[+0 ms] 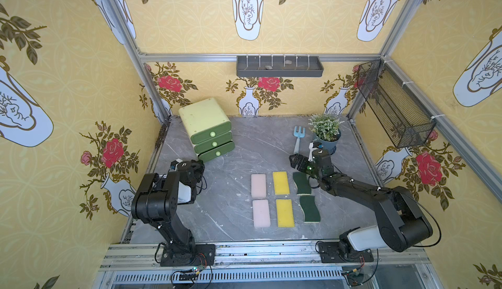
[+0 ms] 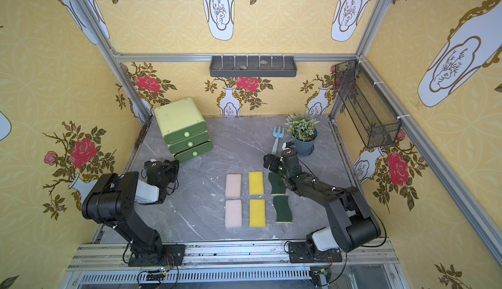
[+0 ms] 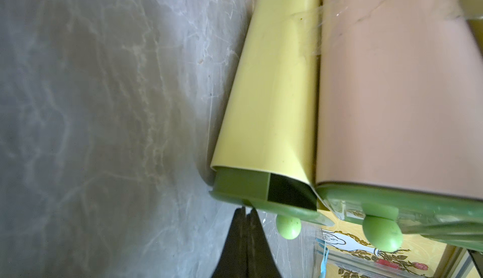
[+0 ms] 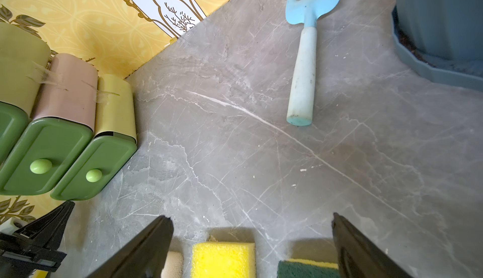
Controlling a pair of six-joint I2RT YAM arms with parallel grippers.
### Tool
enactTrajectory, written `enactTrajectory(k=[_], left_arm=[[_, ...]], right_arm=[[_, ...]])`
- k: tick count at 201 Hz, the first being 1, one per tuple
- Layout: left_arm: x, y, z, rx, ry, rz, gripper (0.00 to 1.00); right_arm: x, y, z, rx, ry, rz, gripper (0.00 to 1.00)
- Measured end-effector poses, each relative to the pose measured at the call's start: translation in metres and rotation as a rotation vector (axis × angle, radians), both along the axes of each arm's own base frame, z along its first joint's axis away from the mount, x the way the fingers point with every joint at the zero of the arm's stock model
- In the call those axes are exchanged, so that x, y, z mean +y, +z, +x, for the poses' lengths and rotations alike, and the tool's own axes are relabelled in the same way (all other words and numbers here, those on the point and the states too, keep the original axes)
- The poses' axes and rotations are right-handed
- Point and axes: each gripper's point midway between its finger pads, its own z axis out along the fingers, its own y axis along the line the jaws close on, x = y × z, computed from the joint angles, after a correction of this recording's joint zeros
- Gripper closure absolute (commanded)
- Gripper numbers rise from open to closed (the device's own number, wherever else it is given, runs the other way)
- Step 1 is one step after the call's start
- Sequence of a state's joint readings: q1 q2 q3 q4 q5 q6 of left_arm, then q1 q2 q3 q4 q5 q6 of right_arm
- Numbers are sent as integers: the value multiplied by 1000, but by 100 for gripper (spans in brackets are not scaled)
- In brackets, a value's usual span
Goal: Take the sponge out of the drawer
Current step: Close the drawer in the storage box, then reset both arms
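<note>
- In a top view: the drawer unit (image 1: 206, 127) sits at the table's (image 1: 231, 206) 10 o'clock and six sponges (image 1: 281, 183) lie paired toward 5 o'clock. Drawer contents are hidden.
- Left wrist: the left gripper (image 3: 245, 212) is clenched and empty, just beside the bottom drawer (image 3: 243, 185), which stands slightly ajar.
- Right wrist: the right gripper (image 4: 252, 218) is spread wide and released, with a yellow sponge (image 4: 223, 259) showing between its fingers.
</note>
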State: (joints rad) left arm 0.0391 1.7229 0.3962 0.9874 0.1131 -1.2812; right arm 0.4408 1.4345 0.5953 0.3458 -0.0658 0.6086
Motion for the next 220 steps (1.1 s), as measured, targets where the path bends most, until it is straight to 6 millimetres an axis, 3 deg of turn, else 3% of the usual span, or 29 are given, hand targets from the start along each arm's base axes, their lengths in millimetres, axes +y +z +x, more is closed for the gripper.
enactTrajectory(k=[64, 90, 118, 163, 206, 220], left_arm=[[1, 6, 17, -13, -7, 15, 100], [3, 6, 16, -11, -4, 18, 100], [6, 3, 10, -3, 8, 27, 93], [6, 14, -8, -15, 13, 75, 69], [-5, 53, -26, -66, 14, 212, 42], [-10, 69, -32, -82, 15, 276, 24]], right_arm=[[0, 0, 0, 0, 1, 1, 3], [0, 0, 0, 0, 1, 1, 3], [0, 0, 0, 0, 1, 1, 3], [0, -1, 0, 3, 0, -1, 2], [0, -1, 0, 4, 0, -1, 2], [-1, -1, 0, 3, -1, -1, 2]])
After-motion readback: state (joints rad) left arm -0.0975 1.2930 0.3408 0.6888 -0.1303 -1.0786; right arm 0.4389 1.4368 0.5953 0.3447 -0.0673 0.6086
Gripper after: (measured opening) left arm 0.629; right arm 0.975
